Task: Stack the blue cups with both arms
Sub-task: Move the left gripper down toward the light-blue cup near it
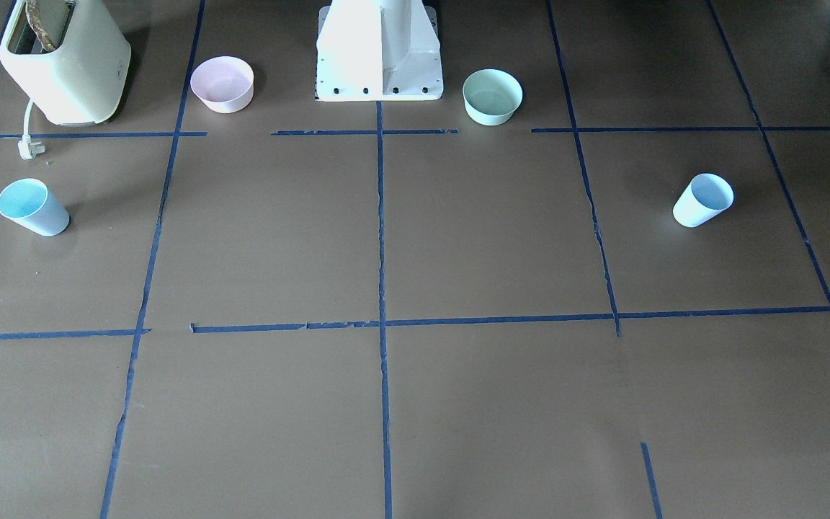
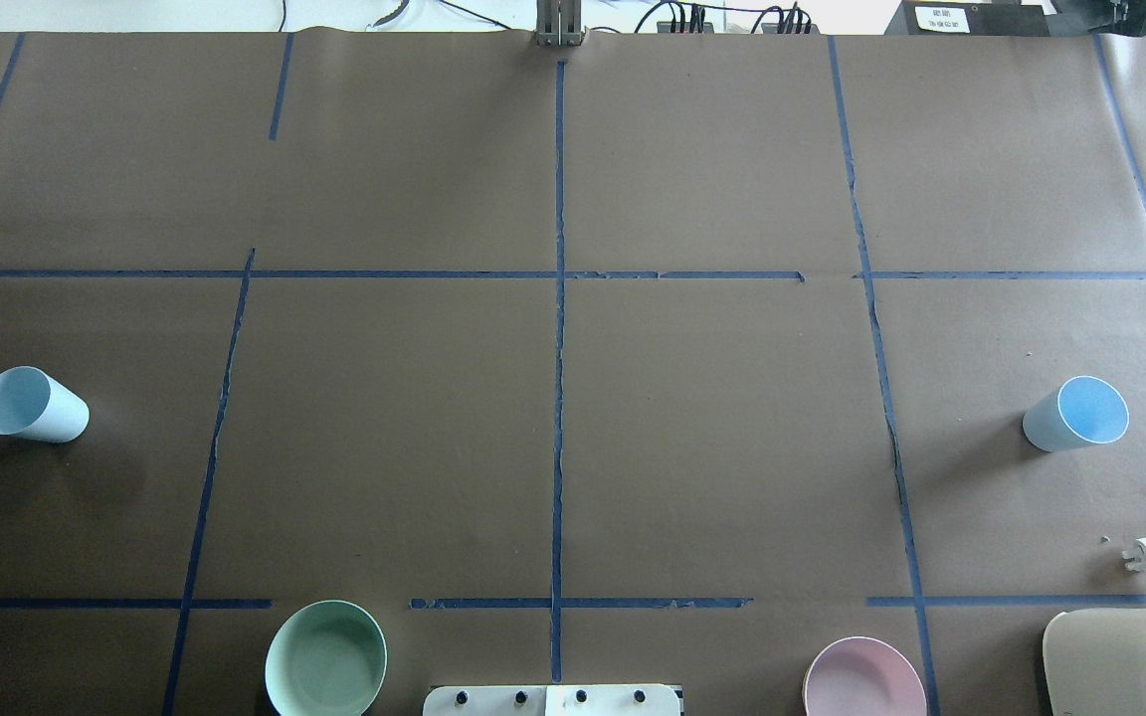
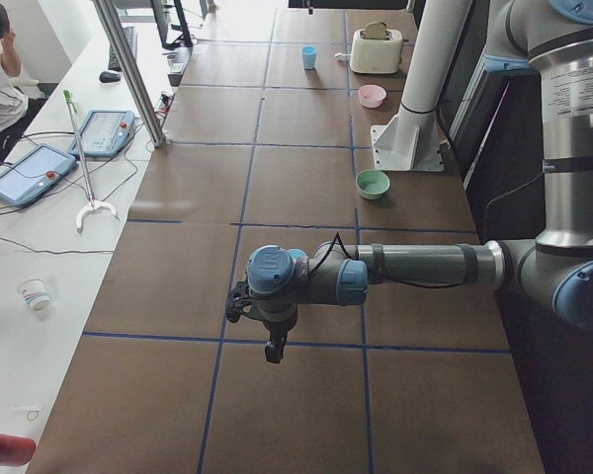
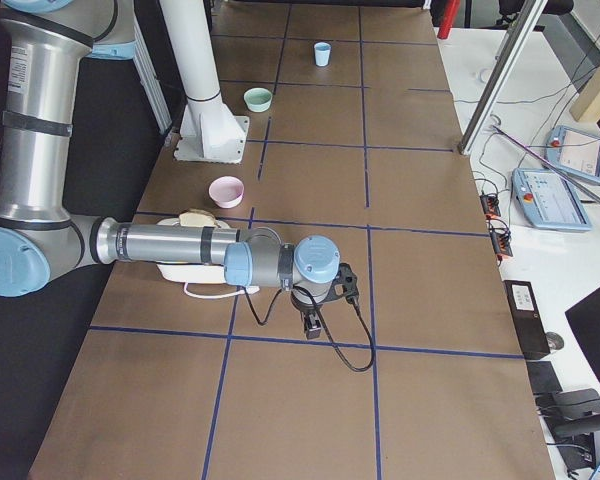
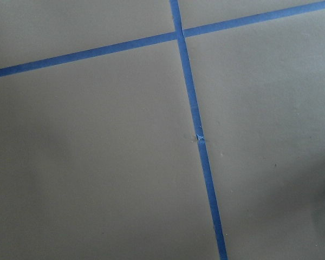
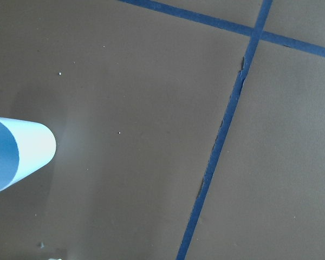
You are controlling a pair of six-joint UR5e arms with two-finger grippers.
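Blue cups (image 2: 33,404) (image 2: 1075,414) stand upright and well apart on the brown counter (image 2: 712,418), the left-end cup (image 1: 703,200) near one edge and the right-end cup (image 1: 32,207) near the other. Left arm (image 3: 425,265) stretches level above the counter with its wrist turned down and jaws pointing at the paper. Right arm (image 4: 170,243) holds the same pose, its wrist camera catching the right-end cup. Whether either pair of jaws is parted cannot be told.

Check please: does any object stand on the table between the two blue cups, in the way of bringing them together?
Nothing visible does. Between the left cup and the right cup the table shows only blue tape lines. The green bowl, pink bowl and toaster stand nearer the robot's side, off that line.
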